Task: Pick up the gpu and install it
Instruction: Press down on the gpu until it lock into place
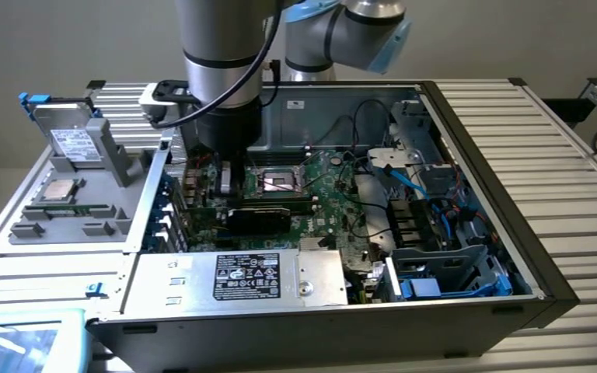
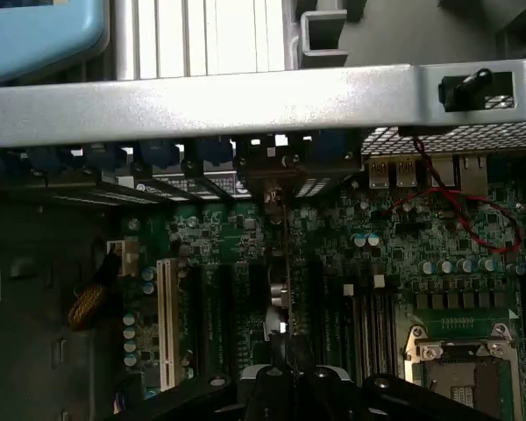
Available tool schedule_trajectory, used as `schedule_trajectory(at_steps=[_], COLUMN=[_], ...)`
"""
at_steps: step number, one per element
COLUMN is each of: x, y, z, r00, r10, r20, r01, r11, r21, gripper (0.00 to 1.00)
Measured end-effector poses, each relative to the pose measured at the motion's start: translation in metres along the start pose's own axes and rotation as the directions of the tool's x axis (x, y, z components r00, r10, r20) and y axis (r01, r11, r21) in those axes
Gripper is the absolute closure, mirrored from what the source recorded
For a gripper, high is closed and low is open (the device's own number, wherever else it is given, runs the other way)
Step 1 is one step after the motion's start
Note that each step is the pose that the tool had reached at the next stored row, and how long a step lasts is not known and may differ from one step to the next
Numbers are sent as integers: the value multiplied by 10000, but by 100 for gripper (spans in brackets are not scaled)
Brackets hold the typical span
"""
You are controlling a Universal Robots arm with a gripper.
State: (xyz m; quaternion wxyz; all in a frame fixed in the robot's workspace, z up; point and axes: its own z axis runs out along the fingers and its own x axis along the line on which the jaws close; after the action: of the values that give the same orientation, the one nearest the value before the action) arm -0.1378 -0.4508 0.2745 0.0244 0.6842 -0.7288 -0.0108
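Note:
The gpu point(image 1: 257, 216) is a flat black card standing on edge over the green motherboard point(image 1: 325, 194), inside the open computer case and below the processor socket point(image 1: 277, 183). My gripper point(image 1: 224, 183) reaches straight down into the case at the card's end, on the exterior view's left. In the wrist view the gpu point(image 2: 281, 263) shows edge-on as a thin dark strip. It runs from my gripper point(image 2: 285, 358) to the slot brackets at the case's rear wall point(image 2: 245, 101). The fingers are shut on the card's upper edge.
A silver box with a black label point(image 1: 246, 278) lies at the case's near edge. Blue and black cables point(image 1: 434, 206) crowd the side on the exterior view's right. A grey tray point(image 1: 65, 206) with parts lies outside the case. A red wire point(image 2: 460, 210) and a white slot point(image 2: 167, 324) lie near the card.

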Motion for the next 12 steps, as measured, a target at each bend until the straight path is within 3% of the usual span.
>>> schedule_trajectory(at_steps=[9, 12], x=[-24, -24], y=[-403, -418], z=[-19, -19], r00=[10000, 10000], r10=[1, 0], r20=[-1, -1], r01=[-1, 0], r11=[10000, 10000], r21=[-4, -5], gripper=[88, 88])
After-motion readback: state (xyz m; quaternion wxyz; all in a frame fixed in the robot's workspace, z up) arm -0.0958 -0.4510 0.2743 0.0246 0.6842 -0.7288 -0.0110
